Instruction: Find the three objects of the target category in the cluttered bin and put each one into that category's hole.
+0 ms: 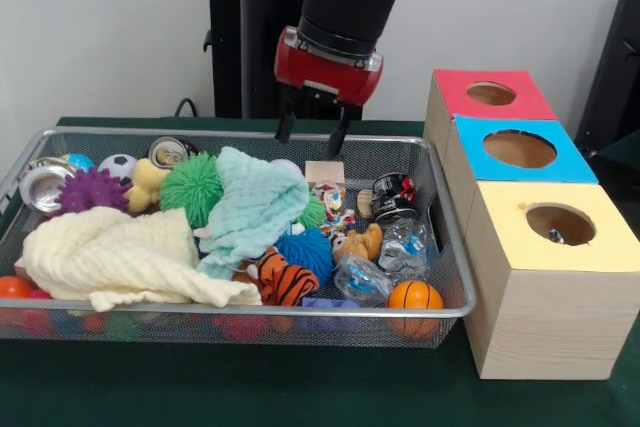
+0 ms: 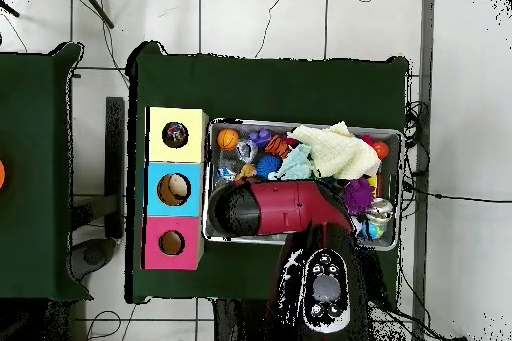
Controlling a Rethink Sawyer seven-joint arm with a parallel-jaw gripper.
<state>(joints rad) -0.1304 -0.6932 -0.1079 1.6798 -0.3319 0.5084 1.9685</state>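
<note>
My gripper (image 1: 312,130) hangs open over the far rim of the wire bin (image 1: 110,130), with nothing between its two black fingers (image 1: 285,127). Below and in front of it lie a mint cloth (image 1: 255,202), a small wooden block (image 1: 324,171) and a dark can (image 1: 393,195). Three boxes stand in a row beside the bin, with a round hole in the red top (image 1: 520,102), the blue top (image 1: 565,162) and the yellow top (image 1: 615,242). Something small shows inside the yellow hole. In the overhead view the arm (image 2: 270,207) covers the gripper and part of the bin.
The bin also holds a cream cloth (image 1: 110,257), green (image 1: 190,187), purple (image 1: 90,190) and blue (image 1: 305,250) spiky balls, a tiger plush (image 1: 285,282), an orange ball (image 1: 414,296), crushed clear bottles (image 1: 405,245), silver cans (image 1: 42,185) and a soccer ball (image 1: 118,164).
</note>
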